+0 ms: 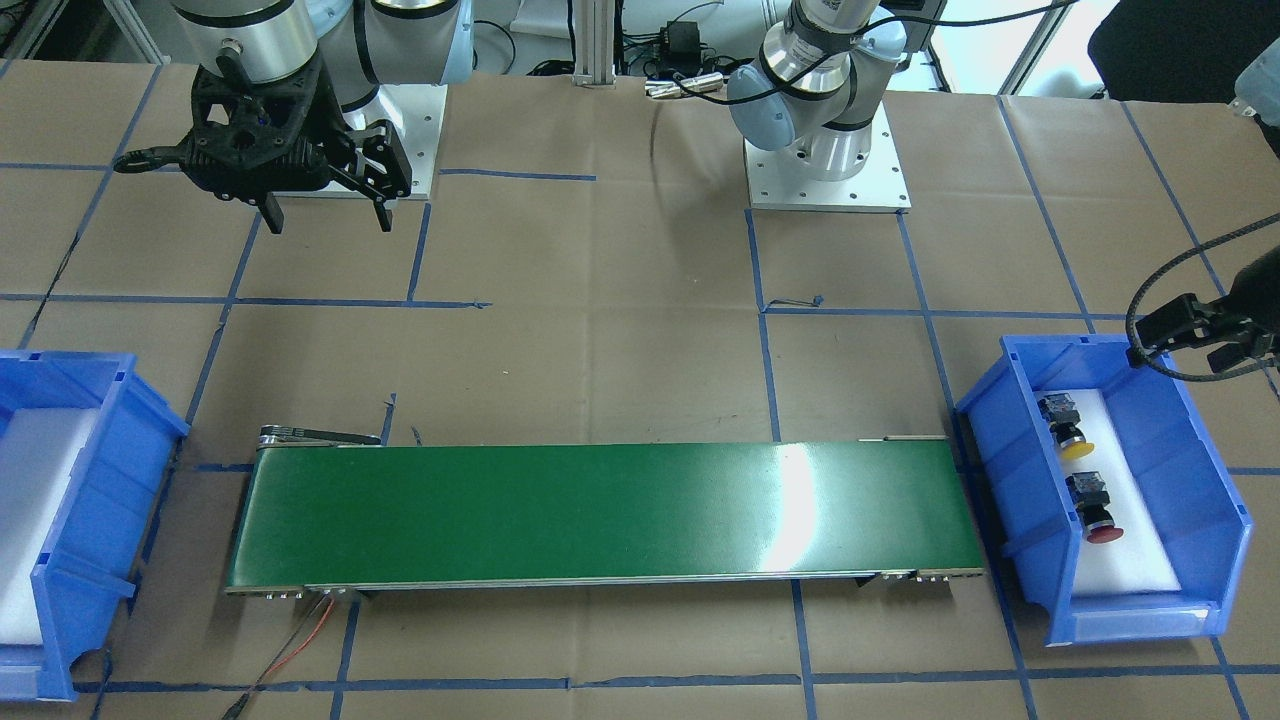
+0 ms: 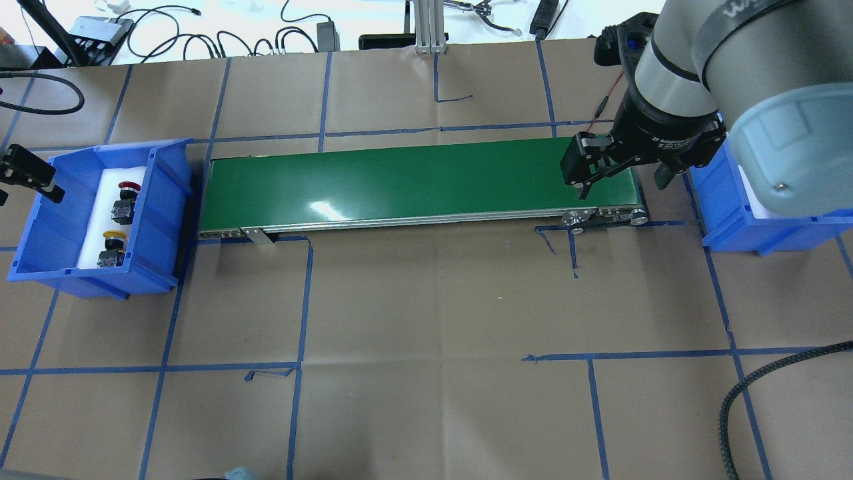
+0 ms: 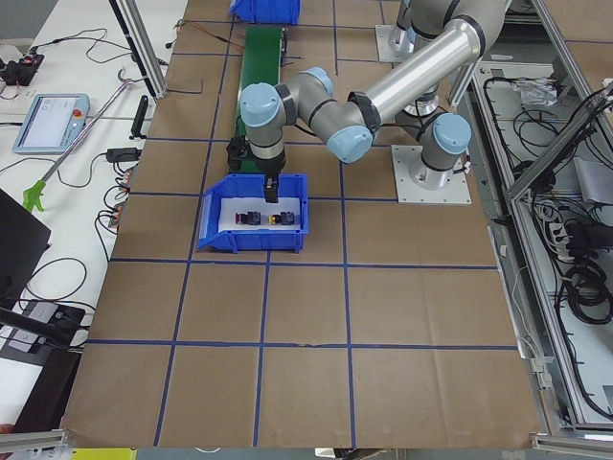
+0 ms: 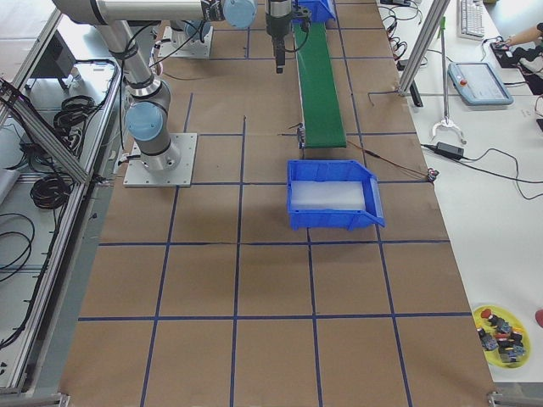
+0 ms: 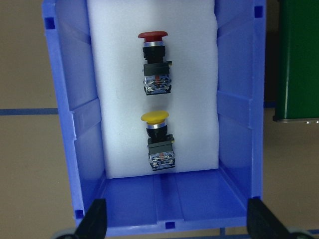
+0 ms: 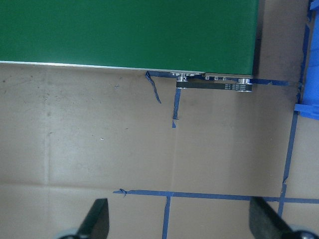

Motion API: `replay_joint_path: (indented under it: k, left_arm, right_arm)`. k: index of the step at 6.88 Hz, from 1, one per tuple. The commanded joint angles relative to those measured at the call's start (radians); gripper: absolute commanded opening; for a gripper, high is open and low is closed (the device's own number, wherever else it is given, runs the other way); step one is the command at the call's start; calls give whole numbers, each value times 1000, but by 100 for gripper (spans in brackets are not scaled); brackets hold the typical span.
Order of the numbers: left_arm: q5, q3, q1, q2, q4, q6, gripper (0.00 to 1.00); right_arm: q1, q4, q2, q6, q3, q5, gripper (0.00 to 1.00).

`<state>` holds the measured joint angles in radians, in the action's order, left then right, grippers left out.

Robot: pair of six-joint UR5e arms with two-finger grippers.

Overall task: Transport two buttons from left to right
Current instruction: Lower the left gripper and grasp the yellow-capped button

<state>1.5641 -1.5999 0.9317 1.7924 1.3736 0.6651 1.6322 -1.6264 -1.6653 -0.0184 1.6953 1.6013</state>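
The red button [image 5: 155, 62] and the yellow button [image 5: 158, 142] lie on white foam in the blue bin [image 5: 77, 124] on my left. They also show in the overhead view, red [image 2: 125, 197] and yellow [image 2: 111, 248], and in the front view, yellow [image 1: 1065, 430] and red [image 1: 1095, 510]. My left gripper [image 5: 177, 221] is open and empty, above the bin's end nearest the yellow button. My right gripper [image 2: 623, 177] is open and empty, above the table beside the belt's right end; it also shows in the front view [image 1: 325, 205].
A green conveyor belt [image 2: 413, 183] runs between the left bin and a second blue bin [image 2: 753, 220] with white foam on my right. Blue tape lines cross the brown table. A yellow dish of spare buttons [image 4: 501, 335] sits off the table.
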Motion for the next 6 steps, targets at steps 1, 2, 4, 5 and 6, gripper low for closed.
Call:
replay_joint_path:
  k: [1,2,4,5,6]
  left_arm:
    - [-4,-70,-2,22,-133,2,99]
    - [-7,-118,-1,31,-198,2,99]
    - [-10,-188,2,65,-318,1,100]
    - [-10,-215,6,71,-352,-1,99]
    - [-10,-253,7,74,-410,-1,99]
  right_arm:
    - [0,0,-2,0,0,2,100]
    - [0,0,-5,0,1,2,100]
    - [0,0,-5,0,1,2,100]
    - [0,0,-5,0,1,2,100]
    - [0,0,-7,2,1,2,100]
